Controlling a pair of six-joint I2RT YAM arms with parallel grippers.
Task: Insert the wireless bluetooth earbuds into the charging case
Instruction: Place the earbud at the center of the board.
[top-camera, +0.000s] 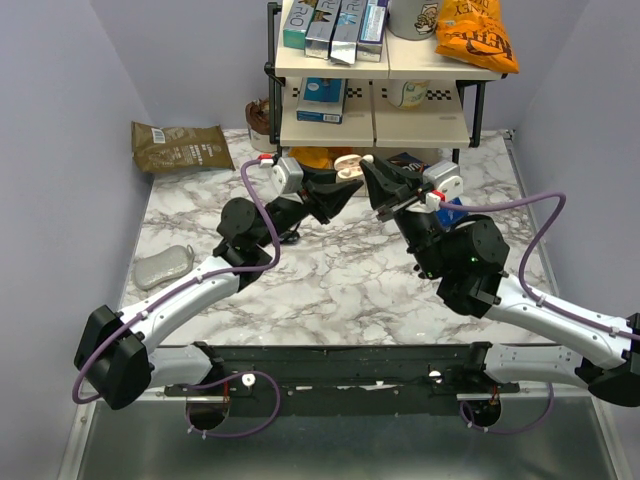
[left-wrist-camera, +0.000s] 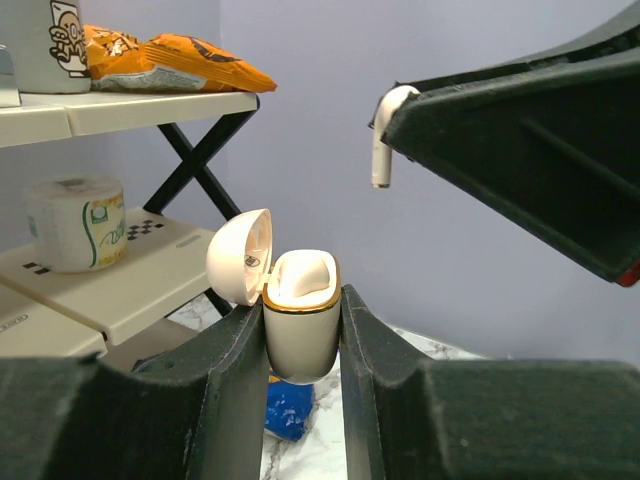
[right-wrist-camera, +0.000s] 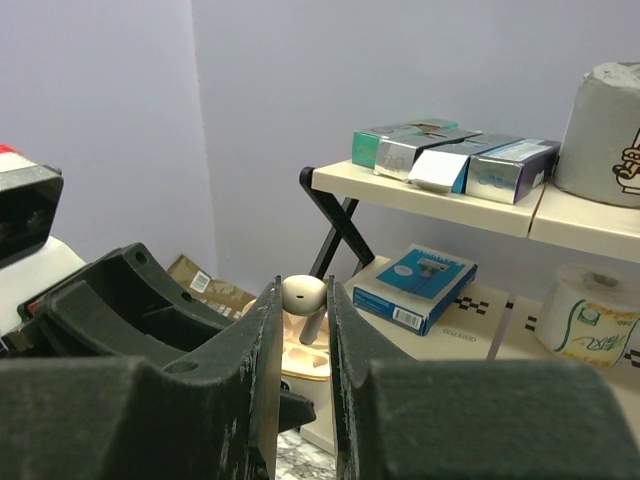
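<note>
Left gripper (left-wrist-camera: 300, 305): jaws closed on the lower body of the charging case (left-wrist-camera: 300, 340), one finger on each side, and the case is upright and well above the marble table (top-camera: 330, 280).

Charging case: the hinged lid (left-wrist-camera: 240, 257) is swung open to the left in the left wrist view. A gold band rings the mouth. The inside shows pale cream, and I cannot tell whether a bud is already seated there.

Right gripper (right-wrist-camera: 303, 300): jaws nearly closed, pinching one white earbud (right-wrist-camera: 303, 292) by its head, with the stem hanging down. In the left wrist view this earbud sits above and to the right of the open case, apart from it. In the right wrist view the stem points down towards the case mouth.

Shelf (top-camera: 420, 68) behind the arms: the top level carries a row of boxes (top-camera: 335, 22) and an orange snack bag (top-camera: 478, 35). The lower level carries a toilet roll (left-wrist-camera: 75, 225).
</note>
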